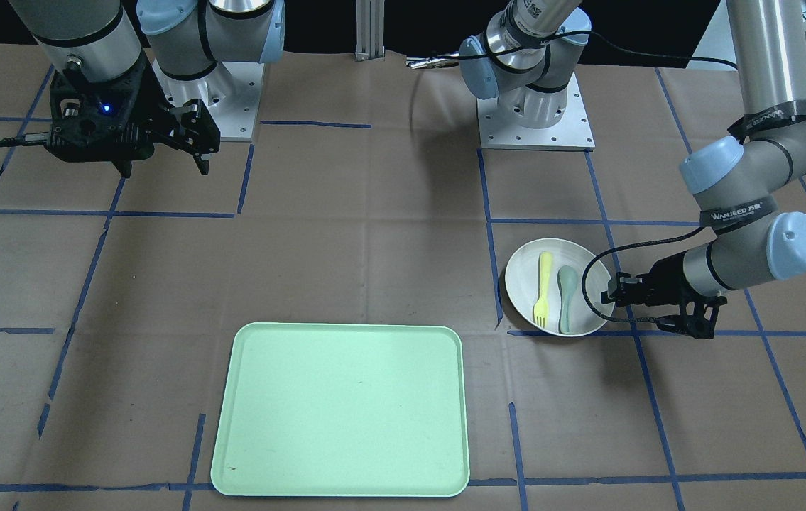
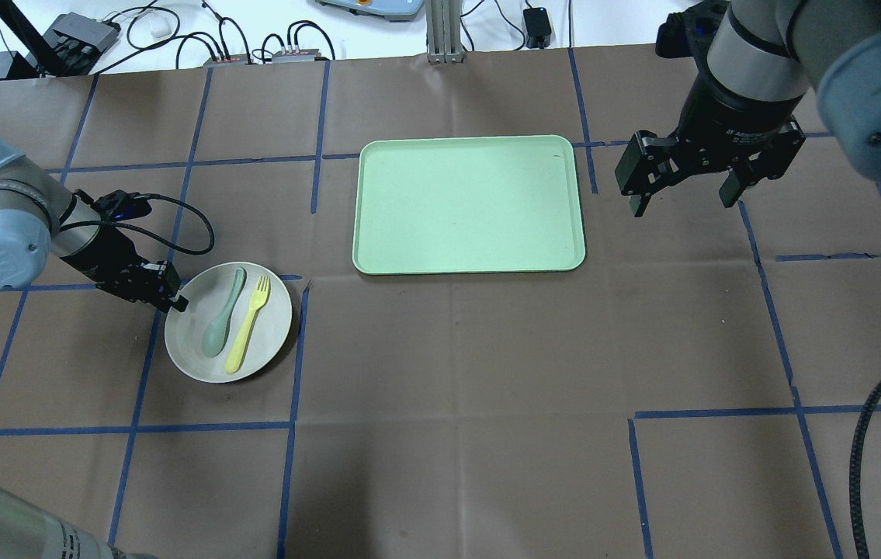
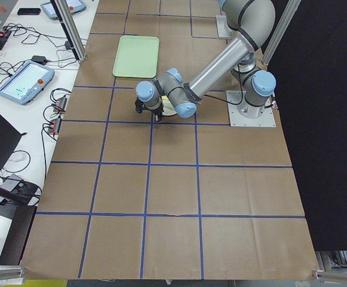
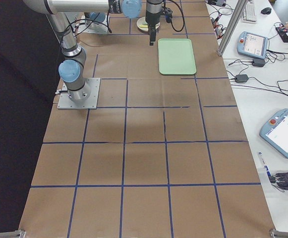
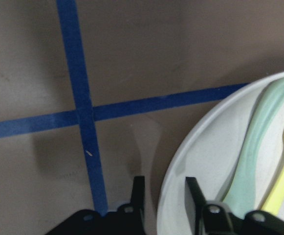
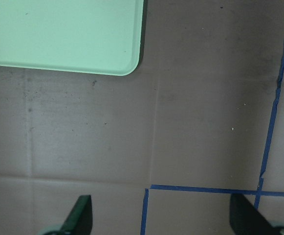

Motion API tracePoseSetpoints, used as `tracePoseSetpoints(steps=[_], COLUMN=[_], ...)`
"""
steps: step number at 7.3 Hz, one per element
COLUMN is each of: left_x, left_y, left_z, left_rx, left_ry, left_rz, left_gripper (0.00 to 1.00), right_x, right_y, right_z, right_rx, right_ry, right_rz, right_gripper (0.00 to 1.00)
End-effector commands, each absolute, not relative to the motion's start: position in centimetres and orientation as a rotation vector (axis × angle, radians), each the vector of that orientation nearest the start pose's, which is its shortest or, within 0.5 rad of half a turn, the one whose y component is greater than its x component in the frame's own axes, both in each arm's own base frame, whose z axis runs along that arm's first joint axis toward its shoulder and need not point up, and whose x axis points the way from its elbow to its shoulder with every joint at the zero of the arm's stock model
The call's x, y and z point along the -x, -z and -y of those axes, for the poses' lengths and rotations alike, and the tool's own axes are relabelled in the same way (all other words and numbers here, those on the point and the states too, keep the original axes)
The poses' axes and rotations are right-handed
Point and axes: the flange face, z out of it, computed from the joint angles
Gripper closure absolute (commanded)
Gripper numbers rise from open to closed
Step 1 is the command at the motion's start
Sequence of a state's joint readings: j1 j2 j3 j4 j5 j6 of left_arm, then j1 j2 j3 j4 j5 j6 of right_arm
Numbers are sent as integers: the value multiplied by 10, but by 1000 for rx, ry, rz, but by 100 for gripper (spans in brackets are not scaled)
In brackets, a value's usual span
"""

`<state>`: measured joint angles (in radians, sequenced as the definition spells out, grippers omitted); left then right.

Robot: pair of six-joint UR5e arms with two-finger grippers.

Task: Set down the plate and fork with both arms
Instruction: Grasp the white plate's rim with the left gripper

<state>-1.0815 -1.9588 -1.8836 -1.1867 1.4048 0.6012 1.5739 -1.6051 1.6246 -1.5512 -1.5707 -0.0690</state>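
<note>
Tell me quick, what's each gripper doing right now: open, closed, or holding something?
Left gripper: open, straddling the plate rim, not clamped yet.
Right gripper: open wide, empty, above the table beside the tray.

Our black two-finger left hand (image 2: 174, 301) reaches low, fingers narrowly parted; our black right hand (image 2: 682, 203) hangs high, fingers spread wide, pointing down.

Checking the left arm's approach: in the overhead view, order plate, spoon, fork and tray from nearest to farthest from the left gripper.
1. plate: its rim lies between the left gripper fingers.
2. spoon: on the plate, gripper's side.
3. fork: on the plate, beyond the spoon.
4. tray: far off, mid-table.
</note>
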Motion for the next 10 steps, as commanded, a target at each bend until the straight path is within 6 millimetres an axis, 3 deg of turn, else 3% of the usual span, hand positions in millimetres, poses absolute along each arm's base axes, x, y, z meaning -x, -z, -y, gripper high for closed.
tracePoseSetpoints(steps=[1, 3, 6, 7, 10], left_x=[-114, -115, -114, -113, -108], left_y=[-175, -172, -173, -175, -190], left_z=[534, 533, 532, 532, 539], left_rx=[-142, -141, -137, -138, -134], left_ry=[-333, -340, -349, -347, -269], left_rz=[-3432, -3436, -3439, -3439, -3468], left_gripper=[62, 64, 92, 96, 100], right_x=[-135, -134, -135, -135, -135], right_y=[-476, -477, -480, -480, -479], right_z=[473, 473, 473, 473, 474], right_rx=[113, 113, 108, 108, 113], right_ry=[-63, -60, -53, -50, -53], right_rz=[-3139, -3138, -3137, -3137, -3136], right_gripper=[0, 0, 0, 0, 0])
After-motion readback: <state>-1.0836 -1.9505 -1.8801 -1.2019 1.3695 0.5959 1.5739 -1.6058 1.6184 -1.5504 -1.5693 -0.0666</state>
